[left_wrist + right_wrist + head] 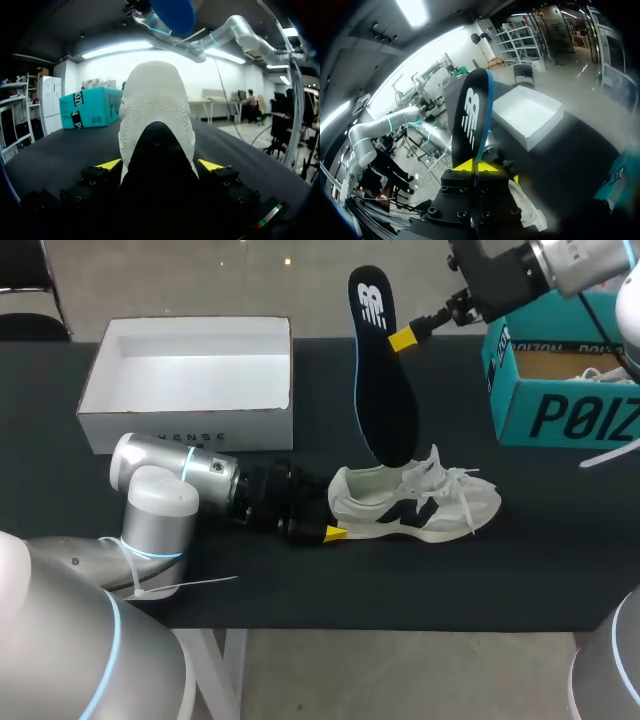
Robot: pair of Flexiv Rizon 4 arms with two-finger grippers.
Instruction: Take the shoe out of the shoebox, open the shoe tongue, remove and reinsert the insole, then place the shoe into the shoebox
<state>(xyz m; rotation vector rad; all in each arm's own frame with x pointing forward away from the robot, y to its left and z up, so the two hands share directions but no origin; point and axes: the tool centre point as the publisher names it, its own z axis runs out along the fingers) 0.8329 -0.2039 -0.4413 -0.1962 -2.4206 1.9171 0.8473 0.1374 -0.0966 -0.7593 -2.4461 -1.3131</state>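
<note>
- At the upper left of the head view you have the white shoebox [190, 380]. It is open at the top, its white inside showing, and it stands on the dark table [500, 580] by the far edge.
- Your left arm [170, 490] comes in from the lower left. It lies low across the table just in front of the shoebox.
- Your left end effector [159, 167] is clamped on the heel of the shoe [415, 502]. In the left wrist view one yellow tip presses each side of the heel.
- The shoe is white with a dark side mark and sits on its sole just below the middle of the head view. Its heel points left and its toe right, and its laces are loose.
- The insole [383, 370] is dark with a blue edge and hangs upright above the shoe, in the upper middle of the head view. Its lower end is in the air above the shoe.
- Your right arm [520, 275] enters from the upper right corner. Your right end effector [476, 167] is pinched on the insole's edge near its upper end, with the yellow tips close together and only the insole between them.
- At the right edge of the head view a teal box [560, 390] stands open on the table, behind and to the right of the shoe.
</note>
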